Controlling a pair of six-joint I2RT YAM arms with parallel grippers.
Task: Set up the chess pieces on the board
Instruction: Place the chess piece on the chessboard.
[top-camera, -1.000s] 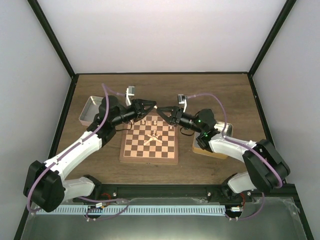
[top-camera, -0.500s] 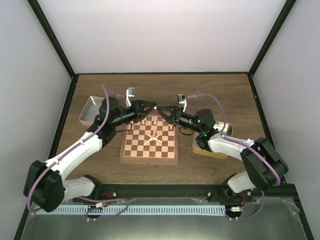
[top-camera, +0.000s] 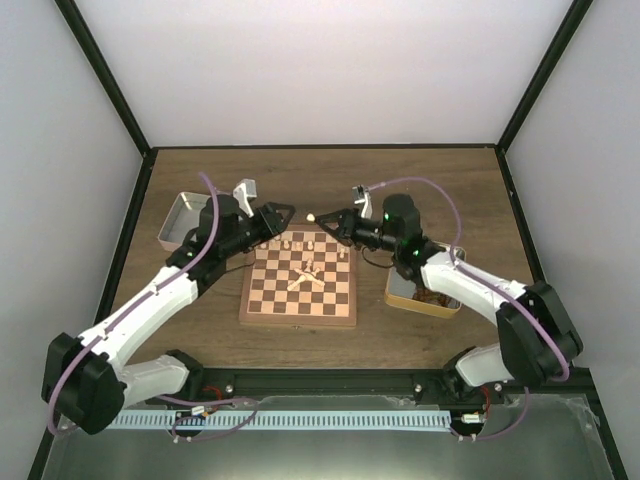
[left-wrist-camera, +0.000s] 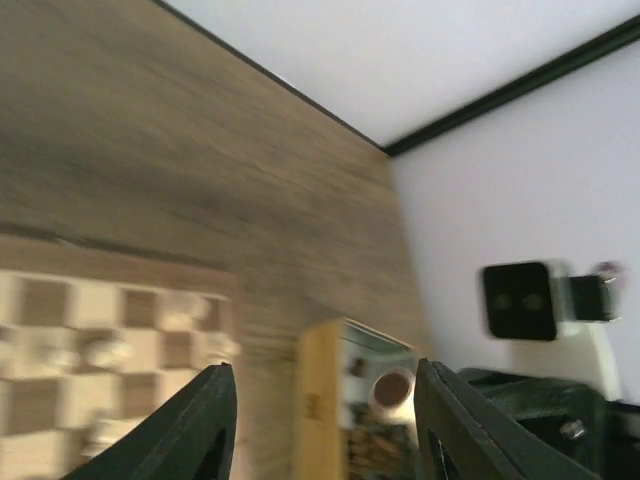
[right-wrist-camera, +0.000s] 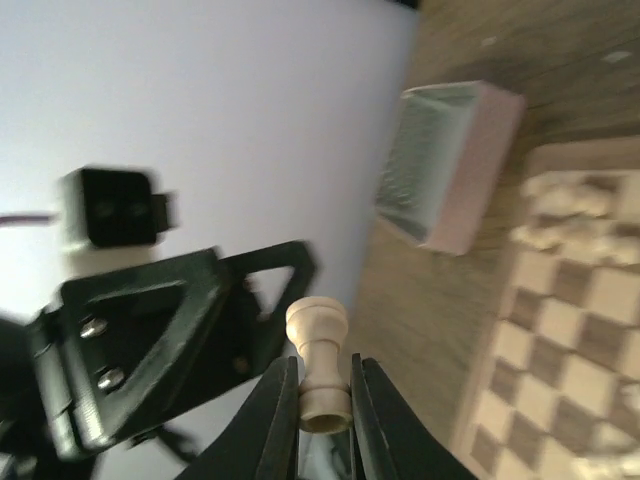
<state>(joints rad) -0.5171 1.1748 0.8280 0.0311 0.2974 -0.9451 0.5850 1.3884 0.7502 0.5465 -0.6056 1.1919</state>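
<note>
Right, from the top camera we're looking down on the board (top-camera: 298, 300) lying flat in the middle of the table (top-camera: 420, 180). Some chess pieces (top-camera: 299, 243) are standing along its far row, and a few are lying tipped over near the centre. Both arms are reaching in over the far edge. The right gripper (top-camera: 323, 217) is pinching a single pale pawn (top-camera: 311, 216), lifted off the board. The left gripper (top-camera: 284, 216) is hanging just beside it with nothing in it. A pinkish tray (top-camera: 178, 220) is sitting to the left of the board and a yellow tray (top-camera: 400, 295) to the right.

Over to the left wrist camera: the picture is blurring, but the left gripper (left-wrist-camera: 325, 430) is showing its jaws spread apart and nothing between them. The board's corner (left-wrist-camera: 60, 340) is sliding by at lower left.

Now the right wrist camera: the right gripper (right-wrist-camera: 318, 418) is clamping the pawn (right-wrist-camera: 318, 365) by its base, round head pointing up the frame. We're seeing the left gripper's black fingers (right-wrist-camera: 170, 340) close beside it, and the board (right-wrist-camera: 570, 330) blurring off to the right.
</note>
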